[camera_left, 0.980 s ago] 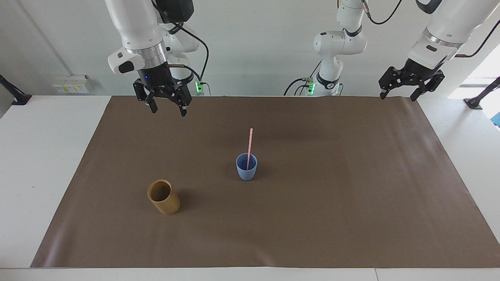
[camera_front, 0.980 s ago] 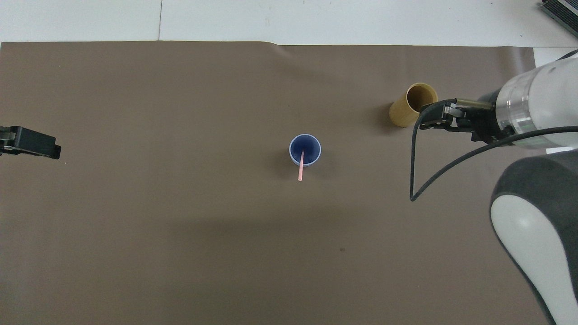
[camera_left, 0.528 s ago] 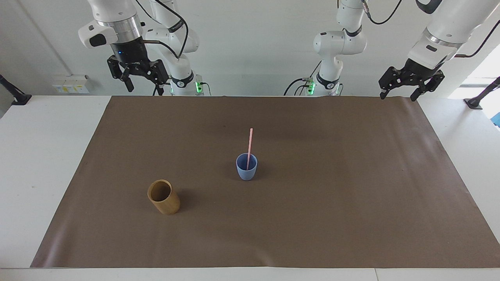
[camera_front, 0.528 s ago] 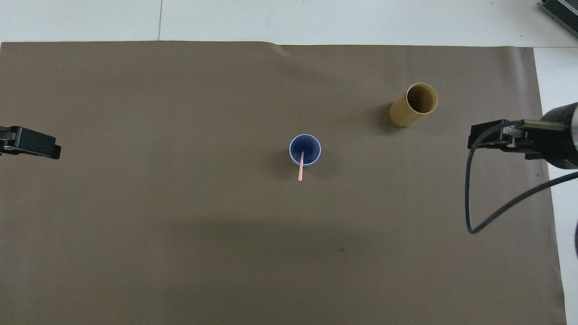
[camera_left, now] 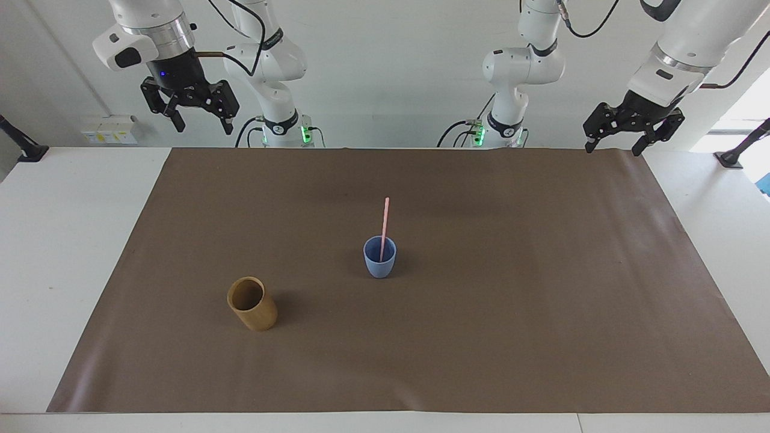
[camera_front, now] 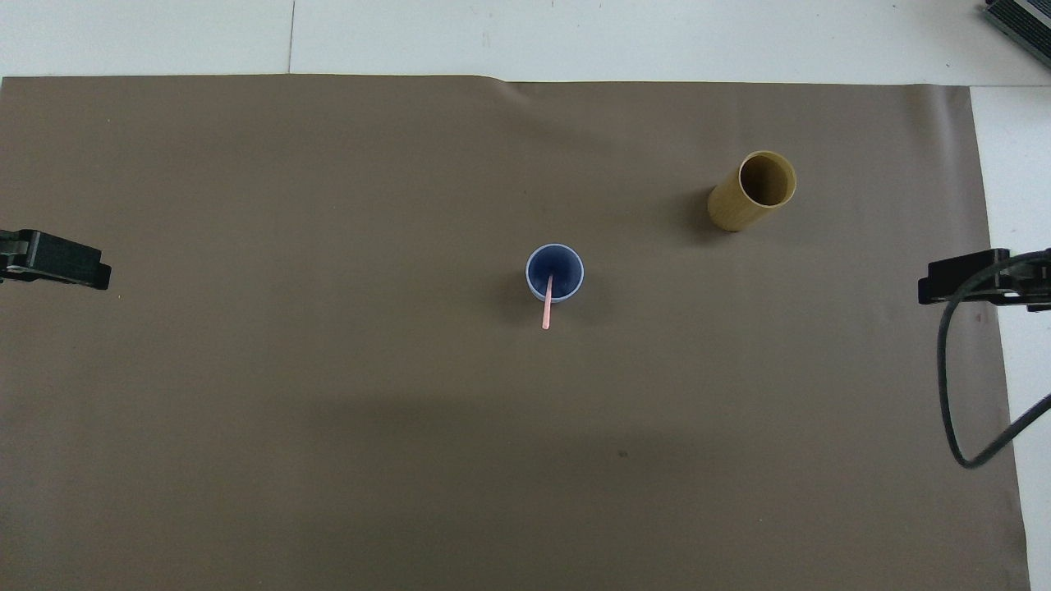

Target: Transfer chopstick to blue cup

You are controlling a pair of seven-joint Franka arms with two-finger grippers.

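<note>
The pale-pink chopstick (camera_left: pixel 384 225) (camera_front: pixel 547 304) stands upright inside the small blue cup (camera_left: pixel 379 260) (camera_front: pixel 555 272) at the middle of the brown mat. Nothing grips it. My right gripper (camera_left: pixel 201 121) hangs open and empty, high over the mat's side at the right arm's end; only its tip (camera_front: pixel 956 287) shows at the overhead view's edge. My left gripper (camera_left: pixel 613 142) waits open and empty, raised over the mat's side at the left arm's end, its tip (camera_front: pixel 57 264) peeking into the overhead view.
A tan wooden cup (camera_left: pixel 252 304) (camera_front: pixel 751 192) stands empty on the brown mat (camera_left: pixel 541 288), farther from the robots than the blue cup and toward the right arm's end. A black cable (camera_front: pixel 961 394) hangs from the right arm.
The right arm has pulled up and away from over the mat toward its own end of the table. The left arm, cups and chopstick have not moved.
</note>
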